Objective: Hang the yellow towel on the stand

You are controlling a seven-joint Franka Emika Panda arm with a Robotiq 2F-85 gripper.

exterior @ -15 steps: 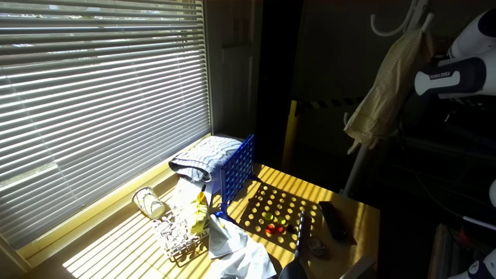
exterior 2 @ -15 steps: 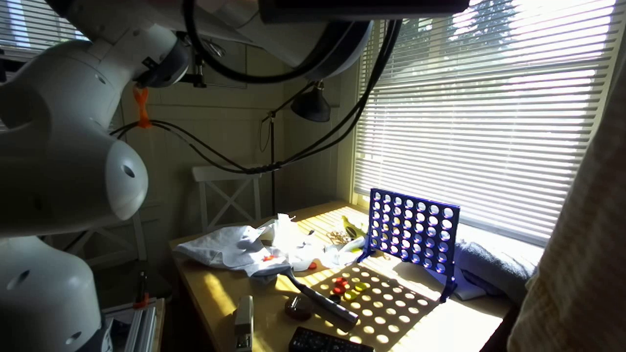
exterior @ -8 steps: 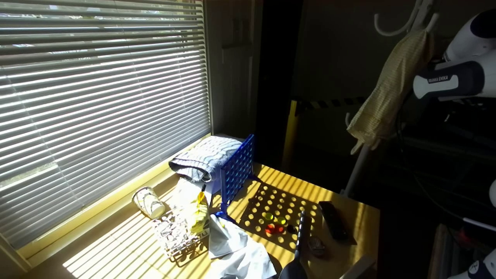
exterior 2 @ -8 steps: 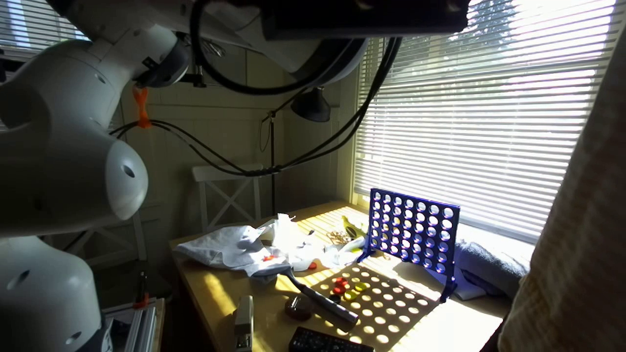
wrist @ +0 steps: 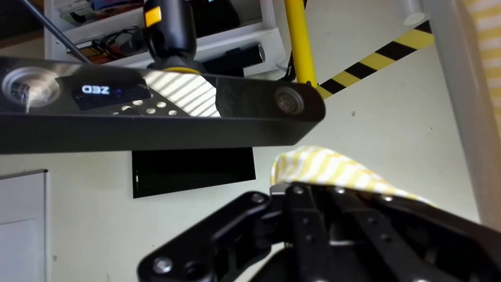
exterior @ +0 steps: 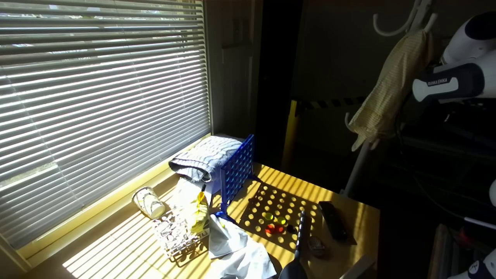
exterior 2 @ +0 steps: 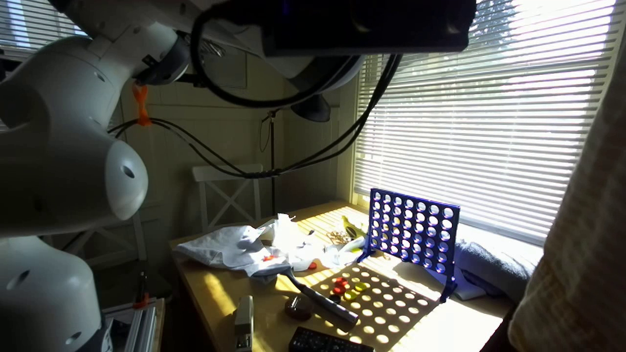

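Yellow towel (exterior: 388, 83): hanging aslant in front of the white stand (exterior: 421, 15) in an exterior view, its top just by an upper hook (exterior: 431, 22), though I cannot tell whether over it; lower tip slightly higher than a moment ago. Gripper (wrist: 319, 190): fingers pressed together on the towel's striped cloth. Robot arm (exterior 2: 90, 105): its dark housing (exterior 2: 367, 29) lower than before, more of the black lamp (exterior 2: 315, 110) now hidden.

"FRANKA EMIKA" on the robot arm (exterior: 461, 79), exterior view. "ZED" on the black camera bar (wrist: 164, 131), wrist view. Badge (exterior: 474, 267) low on arm: too small to read.
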